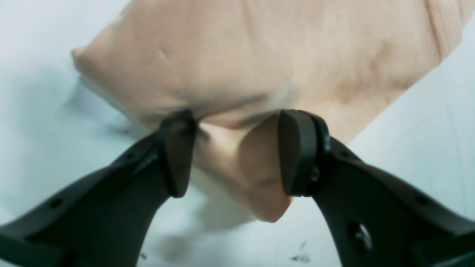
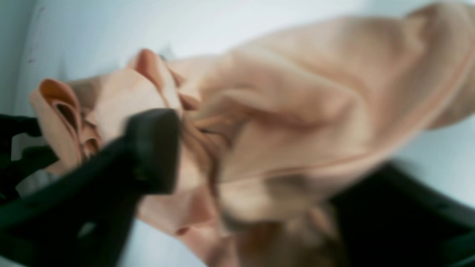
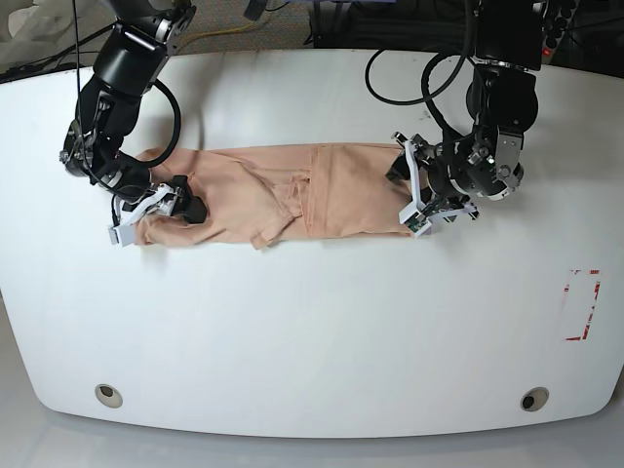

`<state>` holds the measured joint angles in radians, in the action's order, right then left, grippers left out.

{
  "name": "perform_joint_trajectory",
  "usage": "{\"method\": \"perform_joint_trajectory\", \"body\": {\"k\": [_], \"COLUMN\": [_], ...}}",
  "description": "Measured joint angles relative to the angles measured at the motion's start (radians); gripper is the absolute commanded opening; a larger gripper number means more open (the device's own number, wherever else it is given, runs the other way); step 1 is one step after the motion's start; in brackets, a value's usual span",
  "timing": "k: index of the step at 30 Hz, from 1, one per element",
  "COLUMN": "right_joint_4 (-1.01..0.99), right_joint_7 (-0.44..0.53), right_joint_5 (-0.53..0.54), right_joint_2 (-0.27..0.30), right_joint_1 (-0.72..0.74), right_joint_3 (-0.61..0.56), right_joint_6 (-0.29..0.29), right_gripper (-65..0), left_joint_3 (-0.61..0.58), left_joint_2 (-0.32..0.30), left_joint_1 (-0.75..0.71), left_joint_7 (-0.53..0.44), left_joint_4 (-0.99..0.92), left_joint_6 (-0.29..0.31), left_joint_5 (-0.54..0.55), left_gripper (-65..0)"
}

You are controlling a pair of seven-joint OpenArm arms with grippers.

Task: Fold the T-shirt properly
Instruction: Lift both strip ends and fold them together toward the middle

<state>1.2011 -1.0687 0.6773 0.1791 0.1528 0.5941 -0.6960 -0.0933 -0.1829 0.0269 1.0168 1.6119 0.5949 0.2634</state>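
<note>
The peach T-shirt (image 3: 292,190) lies as a long, wrinkled strip across the white table's far half. My left gripper (image 3: 408,190) is at its right end. In the left wrist view a bunched fold of the T-shirt (image 1: 259,55) fills the gap between the black pads, but the left gripper (image 1: 237,154) is not yet shut on it, and a corner hangs below. My right gripper (image 3: 161,210) is at the strip's left end. The right wrist view is blurred. There, gathered folds of the T-shirt (image 2: 297,92) fill the right gripper (image 2: 259,178), which is closing on the cloth.
The white table (image 3: 312,331) has rounded corners, and a round hole (image 3: 108,395) sits near each front corner. A red-outlined rectangle (image 3: 582,304) is marked at its right side. Black cables (image 3: 409,68) loop behind the left arm at the back edge.
</note>
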Motion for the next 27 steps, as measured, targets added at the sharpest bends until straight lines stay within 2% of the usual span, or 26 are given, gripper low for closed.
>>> {"method": "perform_joint_trajectory", "body": {"k": [3, 4, 8, 15, 22, 27], "right_joint_4": [-0.001, -0.003, 0.007, 0.198, 0.446, 0.547], "right_joint_7": [-0.008, -0.011, -0.026, -0.137, -0.27, -0.299], "right_joint_5": [-0.02, -0.019, -0.008, -0.012, -0.006, 0.012], "right_joint_2": [0.005, 0.007, 0.007, 0.006, -0.014, -0.042], "right_joint_1": [-0.006, -0.008, -0.008, -0.014, -0.008, -0.006], "right_joint_3": [0.002, 0.002, 0.0, 0.006, 0.006, -0.032], "right_joint_6": [0.005, 0.007, 0.007, 0.008, 0.003, 0.005], "right_gripper": [-62.6, -65.0, -64.5, -64.8, -64.8, -64.5], "left_joint_3": [0.034, 0.038, 0.04, 0.034, 0.039, 0.038], "left_joint_2": [0.003, 0.002, 0.006, 0.075, 0.178, 0.257], "left_joint_1": [0.002, 0.002, 0.0, 0.001, 0.001, 0.016], "left_joint_7": [0.003, 0.003, 0.007, 0.007, 0.007, 0.007], "left_joint_4": [0.0, 0.0, -0.001, -0.002, -0.006, -0.07], "left_joint_6": [0.0, 0.0, 0.0, -0.004, -0.004, -0.004], "left_joint_5": [-0.001, -0.002, -0.002, -0.005, -0.011, -0.009], "left_gripper": [-31.8, -31.8, -31.8, -31.8, -31.8, -31.9]}}
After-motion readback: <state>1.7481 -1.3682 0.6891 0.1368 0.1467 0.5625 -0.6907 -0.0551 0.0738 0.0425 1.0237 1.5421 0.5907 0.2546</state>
